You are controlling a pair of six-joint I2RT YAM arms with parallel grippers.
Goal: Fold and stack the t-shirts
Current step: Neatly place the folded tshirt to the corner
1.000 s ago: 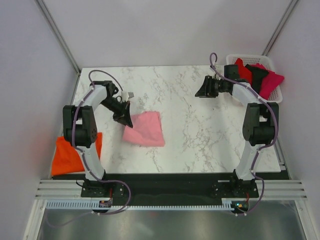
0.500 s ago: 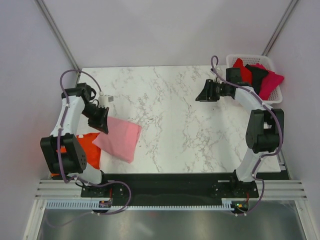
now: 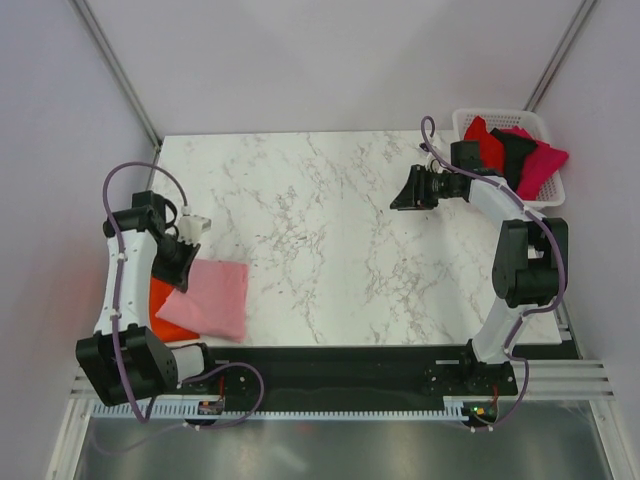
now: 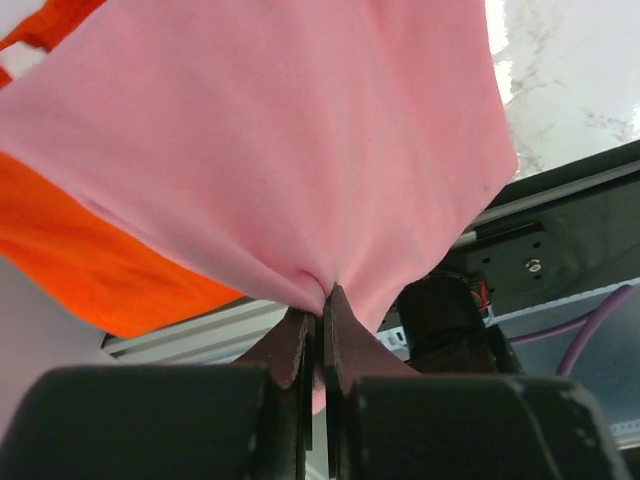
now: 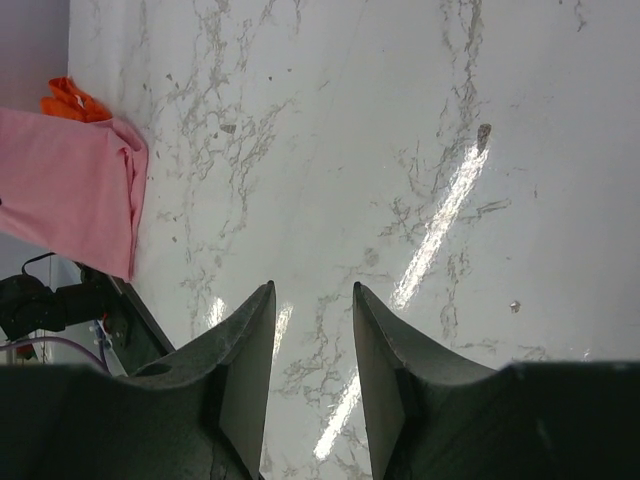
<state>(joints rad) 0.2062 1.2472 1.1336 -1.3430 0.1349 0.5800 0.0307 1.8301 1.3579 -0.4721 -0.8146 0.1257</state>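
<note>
Partly under pink t-shirt (image 3: 208, 298), orange t-shirt (image 3: 162, 308)

White marble table (image 3: 330, 230), pale walls (image 3: 330, 60)

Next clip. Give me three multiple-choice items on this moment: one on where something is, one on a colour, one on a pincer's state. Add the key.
1. Where does the white basket stand?
A. by the far right corner of the table
B. at the near left edge
C. in the middle of the marble

2. What colour is the t-shirt lying partly under the pink t-shirt?
A. black
B. orange
C. red

3. How is the left pincer?
A. open over bare marble
B. shut on the pink t-shirt
C. out of view

Key:
1 A, since the top view shows it at the far right.
2 B, since the orange t-shirt shows from beneath the pink one's left side.
3 B, since the left wrist view shows it closed with pink cloth pinched in it.
</note>
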